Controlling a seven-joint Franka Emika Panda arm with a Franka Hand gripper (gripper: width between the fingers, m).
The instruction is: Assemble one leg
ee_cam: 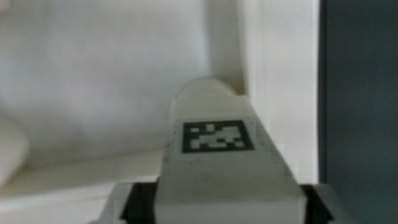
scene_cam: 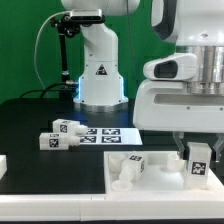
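Observation:
My gripper [scene_cam: 198, 152] is shut on a white leg [scene_cam: 199, 163] with a black-and-white tag and holds it upright over the right end of the large flat white panel [scene_cam: 160, 180]. In the wrist view the leg [ee_cam: 219, 140] stands out between the jaws of my gripper [ee_cam: 222, 208], tapering toward the panel [ee_cam: 89, 110]. I cannot tell whether its end touches the panel. Another tagged leg [scene_cam: 131, 166] sits on the panel's left part. Two more legs [scene_cam: 66, 127] [scene_cam: 54, 141] lie on the black table at the exterior view's left.
The marker board [scene_cam: 106, 133] lies behind the panel. The robot base [scene_cam: 98, 70] stands at the back. A white part [scene_cam: 3, 166] shows at the exterior view's left edge. Black table [ee_cam: 361, 100] borders the panel.

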